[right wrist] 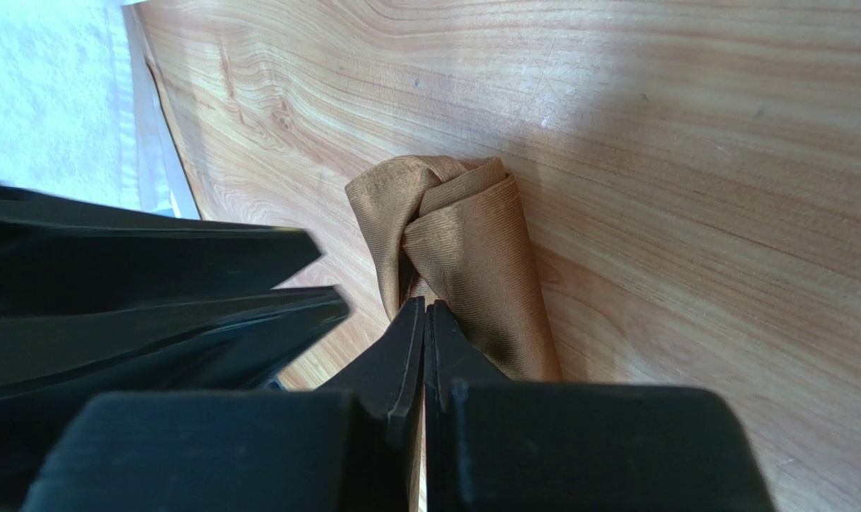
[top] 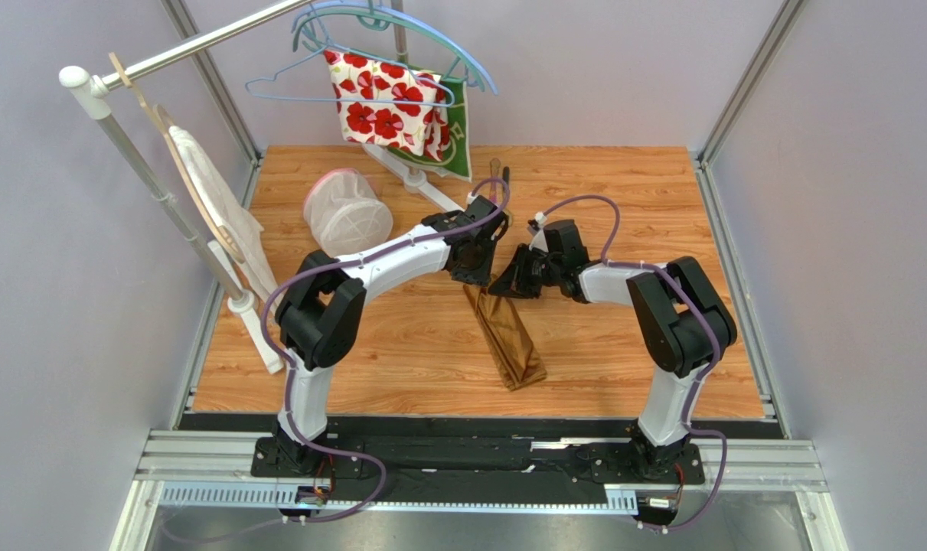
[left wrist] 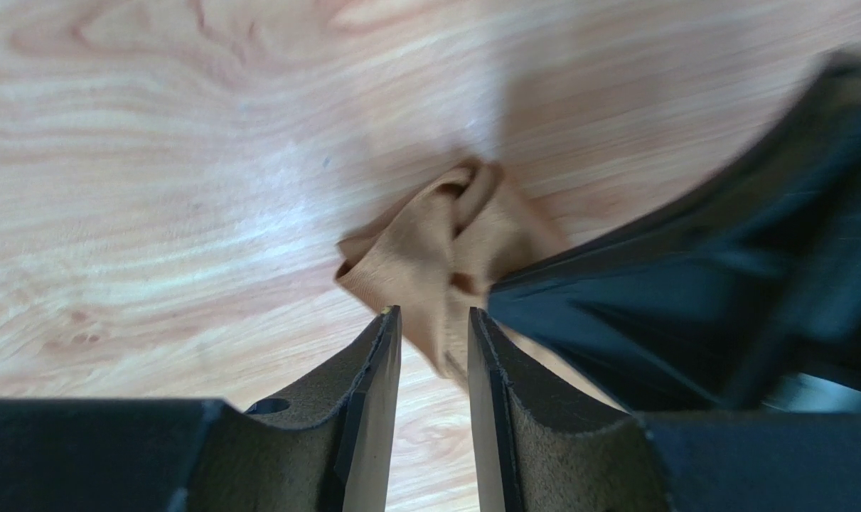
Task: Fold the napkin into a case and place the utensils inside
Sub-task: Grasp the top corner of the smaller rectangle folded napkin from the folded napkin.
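Note:
The golden-brown napkin (top: 511, 344) lies on the wooden table as a narrow, long case running from the middle toward the near edge. Its far end is bunched and twisted (left wrist: 434, 240) (right wrist: 477, 245). My left gripper (top: 476, 273) (left wrist: 432, 320) hangs over that end, open, with a cloth edge lying loose between its tips. My right gripper (top: 505, 284) (right wrist: 426, 309) is shut, its tips set in the crease of the same end; I see no cloth between them. The two grippers nearly touch. The utensils, one of them dark-handled, lie side by side farther back.
A white and pink mesh basket (top: 347, 212) stands at the back left. A rail (top: 192, 48) carries hangers, a white cloth with red flowers (top: 387, 98) and a green cloth (top: 465, 144). A white garment (top: 209, 189) hangs at left. Walls close in three sides.

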You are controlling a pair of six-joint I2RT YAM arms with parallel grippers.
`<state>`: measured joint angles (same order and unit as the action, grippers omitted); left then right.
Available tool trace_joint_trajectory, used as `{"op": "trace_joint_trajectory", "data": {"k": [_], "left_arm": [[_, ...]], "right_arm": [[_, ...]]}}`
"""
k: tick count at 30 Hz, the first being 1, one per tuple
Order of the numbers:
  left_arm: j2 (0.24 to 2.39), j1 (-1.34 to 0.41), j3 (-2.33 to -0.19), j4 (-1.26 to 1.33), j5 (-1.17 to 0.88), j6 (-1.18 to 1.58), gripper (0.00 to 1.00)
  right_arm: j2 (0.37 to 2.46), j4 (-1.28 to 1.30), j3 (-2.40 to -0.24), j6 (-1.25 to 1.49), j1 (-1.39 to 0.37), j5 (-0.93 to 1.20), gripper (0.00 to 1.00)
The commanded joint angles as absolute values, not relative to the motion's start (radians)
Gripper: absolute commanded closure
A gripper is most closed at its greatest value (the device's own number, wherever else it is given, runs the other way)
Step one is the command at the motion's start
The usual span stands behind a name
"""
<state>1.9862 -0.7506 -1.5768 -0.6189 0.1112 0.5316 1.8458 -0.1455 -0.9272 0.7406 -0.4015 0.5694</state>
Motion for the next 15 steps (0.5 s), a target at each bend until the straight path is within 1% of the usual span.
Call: {"op": "trace_joint_trajectory", "data": {"k": [1,4,6,7,15], "left_arm": [[2.006,-0.773,-1.624,-0.698,0.199,0.482,0.62],[2.026,-0.776,-1.638,-0.707,0.193,0.477,0.61],[2.042,-0.782,-1.649,-0.707,0.196,0.477,0.6],[2.048,-0.784,-1.654,-0.707,0.199,0.474,0.58],[2.103,-0.793,-1.693,-0.721,0.195,0.472,0.55]], "right_arm": [[1.859,-0.225,-0.953,0.776,-0.399,0.578,1.0],[1.865,-0.25,-0.94,0.798,-0.403,0.578,1.0],[1.868,-0.256,-0.937,0.802,-0.403,0.575,1.0],[1.87,-0.255,-0.937,0.804,-0.403,0.574,1.0],[1.885,-0.276,-0.913,0.816,-0.411,0.558,1.0]]}}
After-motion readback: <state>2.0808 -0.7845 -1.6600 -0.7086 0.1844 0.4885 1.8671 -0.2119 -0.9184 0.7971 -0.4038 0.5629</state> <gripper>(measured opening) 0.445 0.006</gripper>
